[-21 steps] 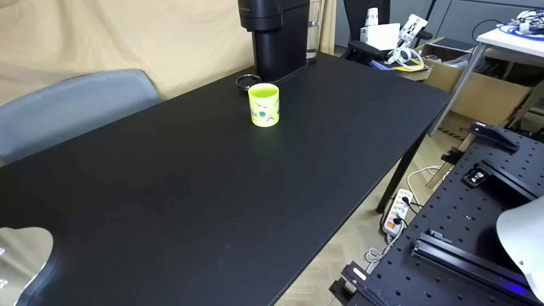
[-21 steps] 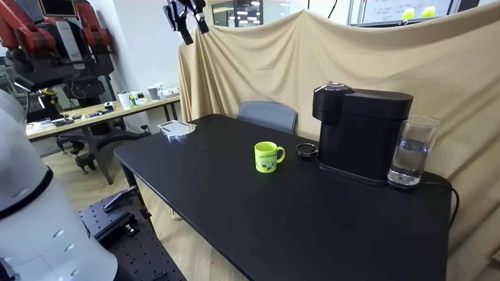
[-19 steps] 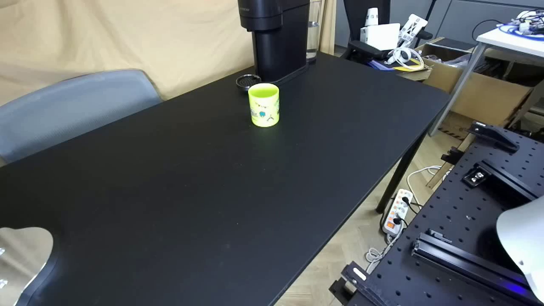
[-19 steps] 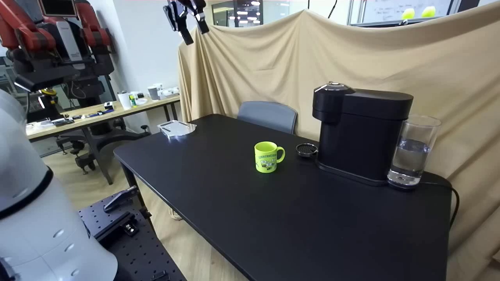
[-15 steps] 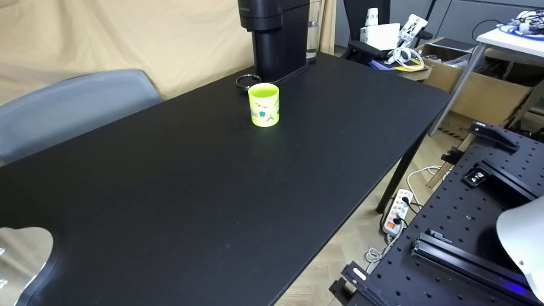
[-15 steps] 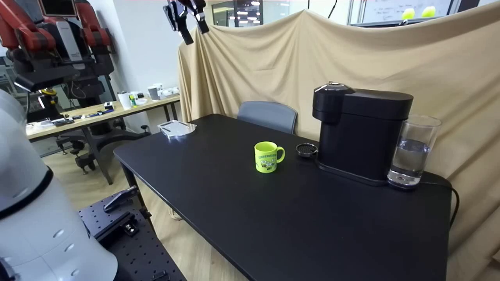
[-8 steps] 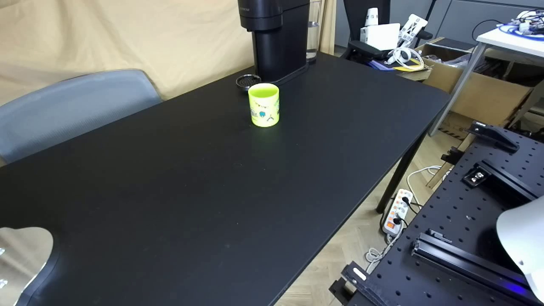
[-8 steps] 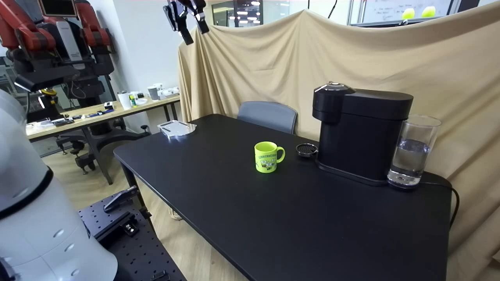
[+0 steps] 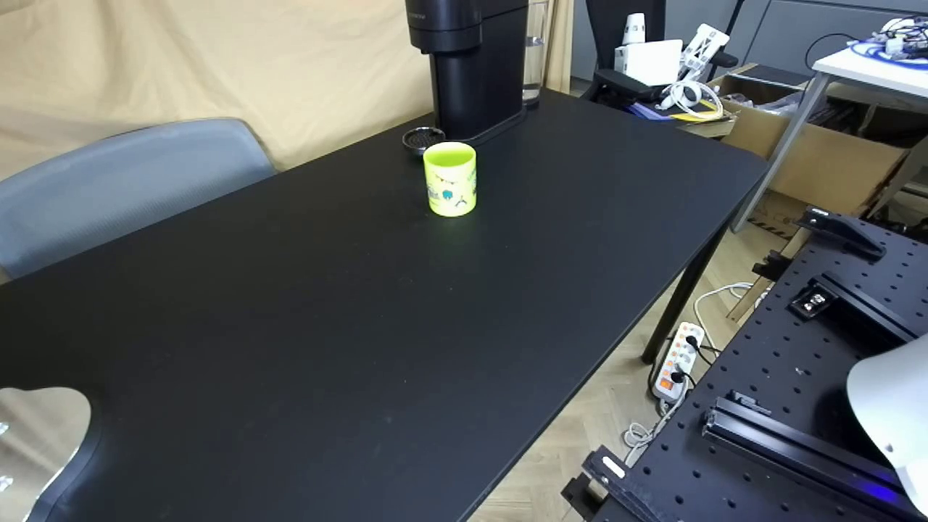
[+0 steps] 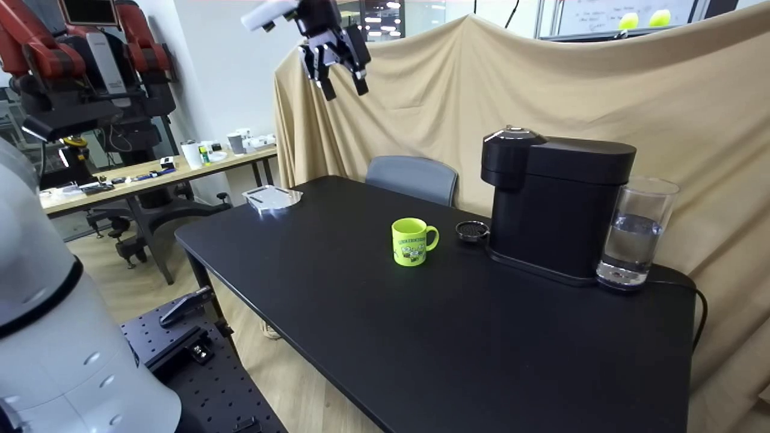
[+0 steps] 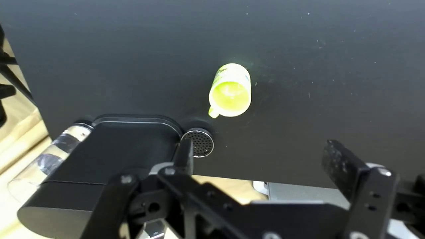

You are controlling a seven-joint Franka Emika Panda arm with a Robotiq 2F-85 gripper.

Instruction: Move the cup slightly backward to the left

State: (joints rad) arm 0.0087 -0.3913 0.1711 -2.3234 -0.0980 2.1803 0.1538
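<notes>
Operator: State of the jaws, and position of the cup [image 11: 230, 90]?

Guide: The jaws stand wide apart with nothing between them. The cup is upright on the tabletop [image 10: 481, 349], well below the jaws; in the wrist view it lies beyond their tips, between their two lines, nearer the jaw that overlaps the coffee machine [image 11: 116, 152].

Operator: How is the approach best carried out?

Guide: Approach is judged to be the step in hand. Centre the jaws over the cup before lowering. The handle [image 11: 213, 113] points roughly toward the machine-side jaw; a slight turn may be needed to keep it outside the grip. Descend straight, clear of the drip tray [image 11: 202, 142]. Close lightly on the body, then shift only a little.

Operator: What cannot be verified?

Guide: In an exterior view, the glass [image 9: 535, 65] is partly behind the coffee machine, the jaws are out of frame and the handle does not show. In an exterior view, the arm [image 10: 72, 337] leaves the frame before reaching the jaws. In the wrist view, the machine-side jaw covers the drip tray's edge, and glare obscures the cup's inside.
</notes>
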